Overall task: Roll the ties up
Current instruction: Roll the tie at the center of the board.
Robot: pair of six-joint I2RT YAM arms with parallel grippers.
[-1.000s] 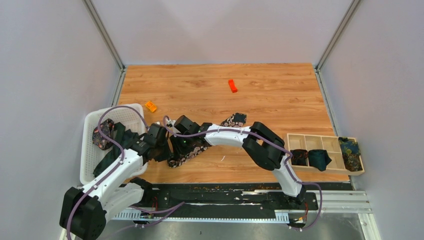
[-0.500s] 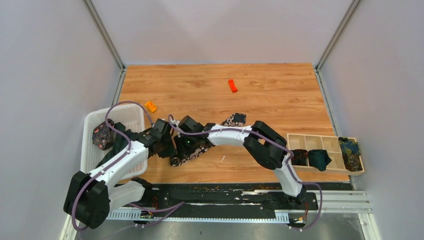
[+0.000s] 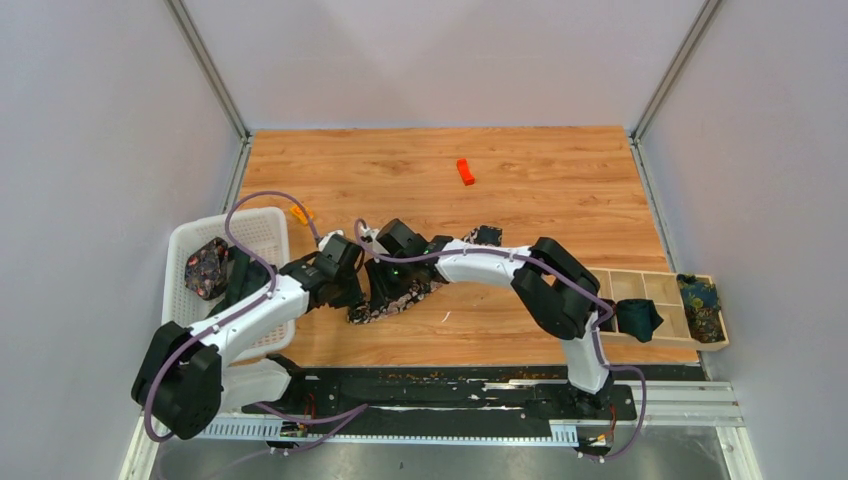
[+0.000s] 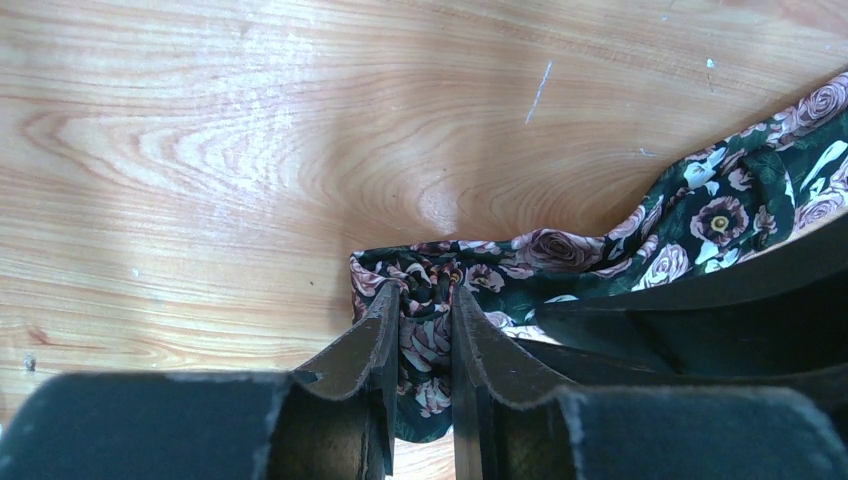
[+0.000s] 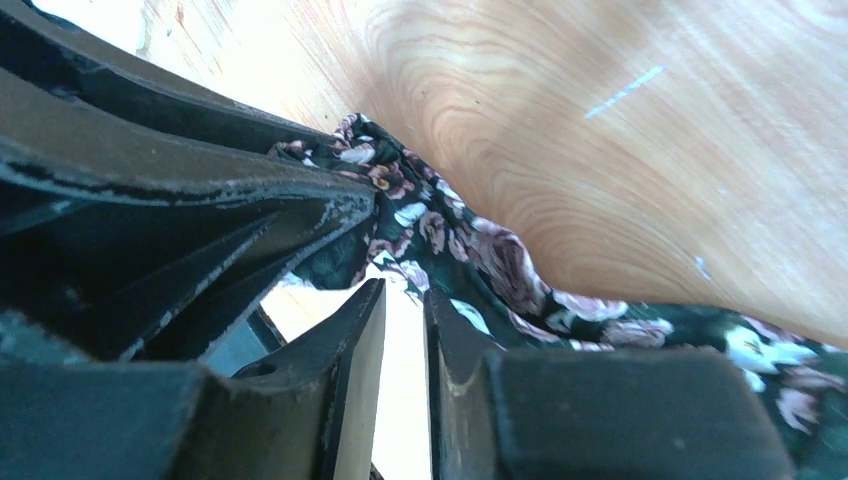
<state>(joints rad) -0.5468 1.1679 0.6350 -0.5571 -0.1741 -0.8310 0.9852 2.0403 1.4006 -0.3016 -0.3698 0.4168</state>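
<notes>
Standing at the near edge, I see the left end effector (image 4: pixel 427 300) clamped on the crumpled end of the black flowered tie (image 4: pixel 600 262). Its two fingers (image 4: pixel 378 335) are squeezed together with a fold of cloth between them. The right end effector (image 5: pixel 403 290) sits just beside it, over the same tie. Its fingers are almost together with a sliver of light between them. Cloth lies at their tips, but I cannot tell whether they pinch it.

The tie lies on the wooden surface (image 3: pixel 540 190) between the two arms, running diagonally from near left toward far right, mostly hidden beneath the right arm.

It looks light, limp and probably slick, so I expect it to slump and unwind unless kept taut. The best hold seems to be the very end, across its full width, with the other end effector steadying the strip further along.

Further back on the left, a white basket (image 3: pixel 262 222) holds another flowered bundle (image 3: pixel 206 268). On the right, a wooden tray (image 3: pixel 655 283) has a teal tie (image 3: pixel 636 317) in one compartment and a blue-yellow tie (image 3: pixel 700 300) at its right end.

Farthest off lie a yellow-orange block (image 3: pixel 300 213) and a red-orange block (image 3: pixel 464 171).
</notes>
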